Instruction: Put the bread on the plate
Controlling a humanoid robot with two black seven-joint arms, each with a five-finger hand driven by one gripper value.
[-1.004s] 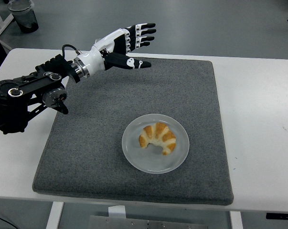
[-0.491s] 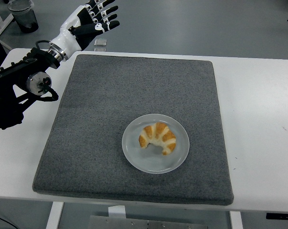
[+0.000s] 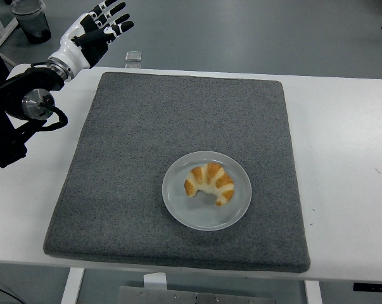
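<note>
Dark grey mat carries the golden curved croissant point(image 3: 208, 182) on the round translucent plate point(image 3: 178, 209), so park your empty, spread-fingered left hand point(image 3: 97, 26) beyond the far-left corner.

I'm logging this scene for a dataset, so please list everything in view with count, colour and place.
croissant: one, golden brown with pale stripes, lying on the plate
plate: one, pale grey, round, on the mat, near its front centre
mat: one, dark grey, square, covering the middle of the table
table: one, white, filling most of the view
bin: one, dark, on the floor at the top left
small object: one, grey, on the floor just beyond the table's far edge; too small to identify
left hand: one, black and white, fingers spread, holding nothing, raised beyond the table's far left corner
right arm: not in view
</note>
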